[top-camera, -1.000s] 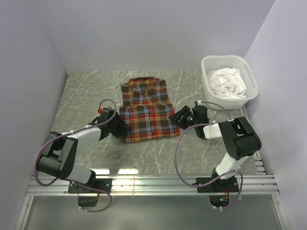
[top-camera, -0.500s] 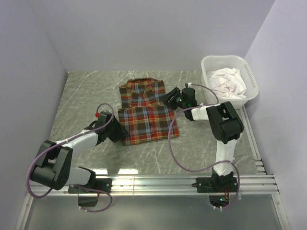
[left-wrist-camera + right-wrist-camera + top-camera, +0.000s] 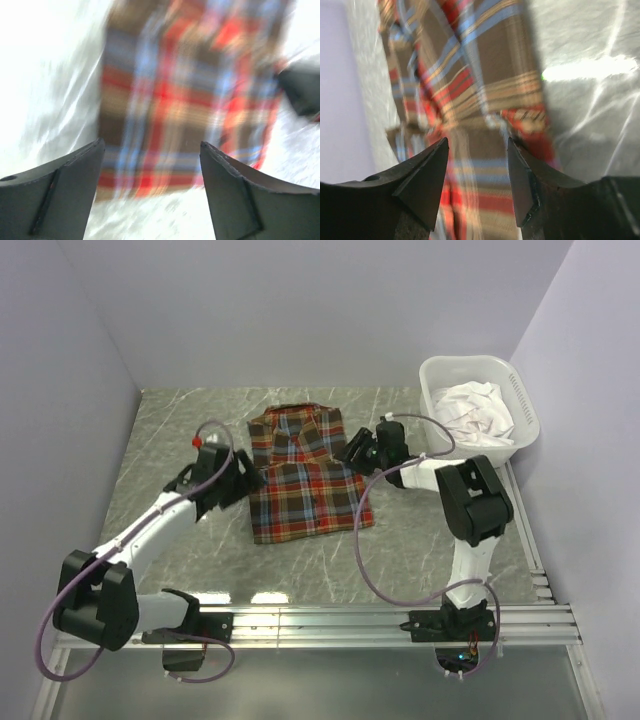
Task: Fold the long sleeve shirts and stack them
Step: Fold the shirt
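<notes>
Plaid shirt [image 3: 303, 475] lies lengthwise, collar [image 3: 295, 421] toward back wall [image 3: 300, 310].

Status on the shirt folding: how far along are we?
Done: the plaid shirt lies folded into a compact rectangle, collar at the far end, no sleeves showing. In hand: nothing looks gripped; the left gripper and right gripper hover with jaws apart at its left and right edges. Left: crumpled white cloth sits in the basket, and there is no stack yet.
</notes>
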Controlling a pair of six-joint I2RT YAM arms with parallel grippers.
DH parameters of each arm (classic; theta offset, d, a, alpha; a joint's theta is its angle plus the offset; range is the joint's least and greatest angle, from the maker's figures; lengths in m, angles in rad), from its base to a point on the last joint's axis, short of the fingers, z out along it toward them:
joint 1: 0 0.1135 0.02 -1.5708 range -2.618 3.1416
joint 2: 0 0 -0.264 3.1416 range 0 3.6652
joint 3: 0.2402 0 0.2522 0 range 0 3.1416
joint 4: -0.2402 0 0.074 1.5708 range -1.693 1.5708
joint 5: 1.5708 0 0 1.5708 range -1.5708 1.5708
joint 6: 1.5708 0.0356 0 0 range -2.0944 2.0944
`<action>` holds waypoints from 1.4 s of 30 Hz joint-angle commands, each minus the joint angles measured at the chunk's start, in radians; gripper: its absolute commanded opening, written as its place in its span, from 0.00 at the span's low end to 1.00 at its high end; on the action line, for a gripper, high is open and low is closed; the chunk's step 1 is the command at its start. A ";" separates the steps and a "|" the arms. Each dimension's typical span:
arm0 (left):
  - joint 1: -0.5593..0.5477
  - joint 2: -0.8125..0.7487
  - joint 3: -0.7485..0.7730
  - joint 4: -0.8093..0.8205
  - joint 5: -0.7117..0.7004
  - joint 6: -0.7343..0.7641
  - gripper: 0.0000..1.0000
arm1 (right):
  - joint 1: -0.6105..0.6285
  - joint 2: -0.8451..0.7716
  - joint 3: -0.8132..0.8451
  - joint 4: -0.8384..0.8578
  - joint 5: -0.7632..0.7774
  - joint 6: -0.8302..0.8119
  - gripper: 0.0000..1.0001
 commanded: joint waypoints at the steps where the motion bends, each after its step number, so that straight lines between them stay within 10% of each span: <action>1: 0.000 0.042 0.192 -0.021 -0.113 0.134 0.84 | 0.044 -0.161 0.082 -0.200 -0.002 -0.200 0.58; 14: 0.011 0.744 0.854 -0.041 -0.164 0.277 0.67 | 0.387 -0.276 0.090 -0.623 0.094 -0.460 0.57; 21: 0.026 0.906 0.933 -0.058 -0.173 0.300 0.65 | 0.440 -0.184 0.107 -0.739 0.198 -0.494 0.57; 32: 0.149 0.785 0.515 -0.075 -0.116 -0.039 0.55 | 0.323 -0.017 0.243 -1.010 0.410 -0.654 0.57; 42: 0.184 0.209 -0.111 0.048 -0.009 -0.240 0.59 | 0.182 0.091 0.537 -1.020 0.506 -0.770 0.58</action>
